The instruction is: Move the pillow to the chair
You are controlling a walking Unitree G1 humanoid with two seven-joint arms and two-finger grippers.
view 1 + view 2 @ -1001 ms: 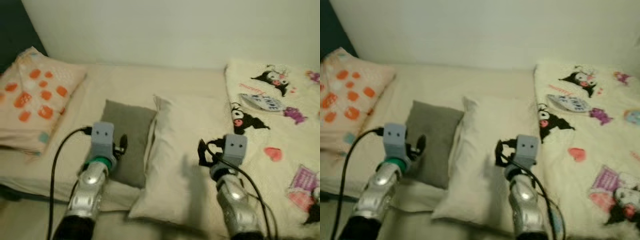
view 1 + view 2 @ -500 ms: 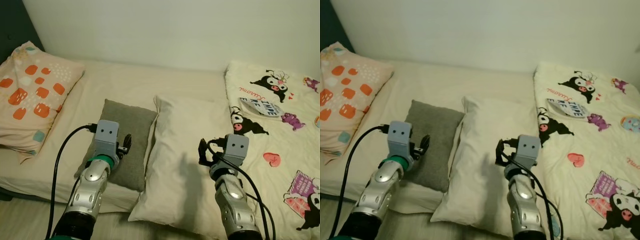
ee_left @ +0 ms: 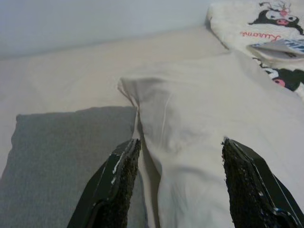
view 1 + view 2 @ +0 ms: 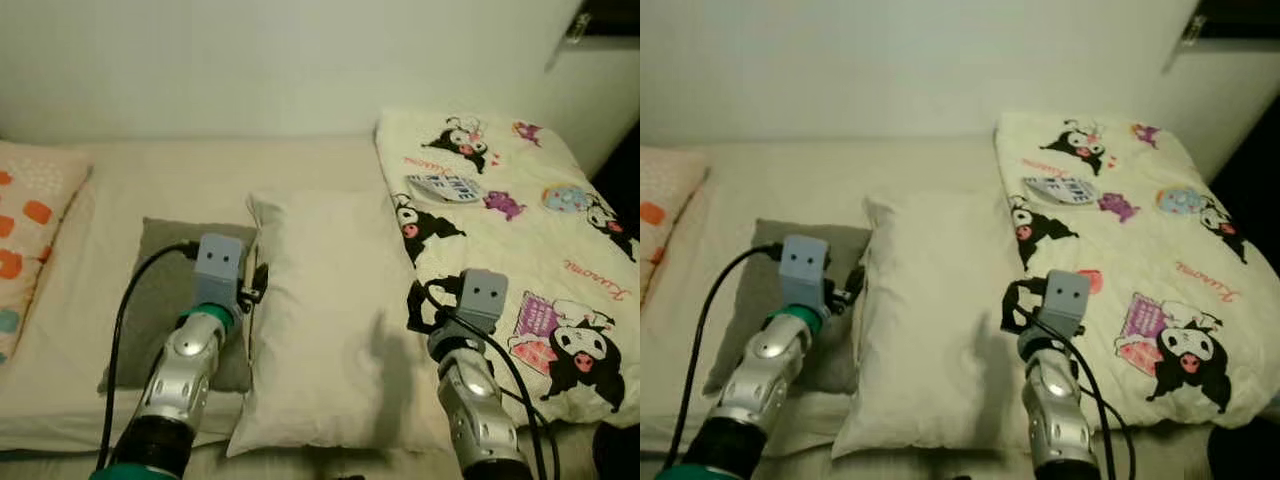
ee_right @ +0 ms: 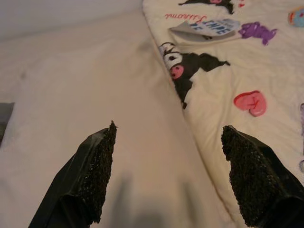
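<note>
A long cream pillow (image 4: 320, 310) lies on the bed, its near end at the bed's front edge. A small grey cushion (image 4: 160, 295) lies against its left side. My left gripper (image 3: 178, 145) is open just above the pillow's left edge; one finger is over the grey cushion (image 3: 57, 152), the other over the pillow (image 3: 199, 114). My right gripper (image 5: 170, 130) is open too, hovering over the pillow's right side (image 5: 95, 95) where it meets the cartoon-print blanket (image 5: 237, 80). Neither gripper holds anything.
A cartoon-print blanket (image 4: 500, 200) covers the right of the bed. An orange-spotted pillow (image 4: 25, 240) lies at the far left. A pale wall (image 4: 250, 60) runs behind the bed. A dark gap (image 4: 625, 150) opens at the far right.
The camera has swung to the right, so the bed and pillows sit further left in view. My left gripper has shifted from over the grey cushion to the cream pillow's left edge.
</note>
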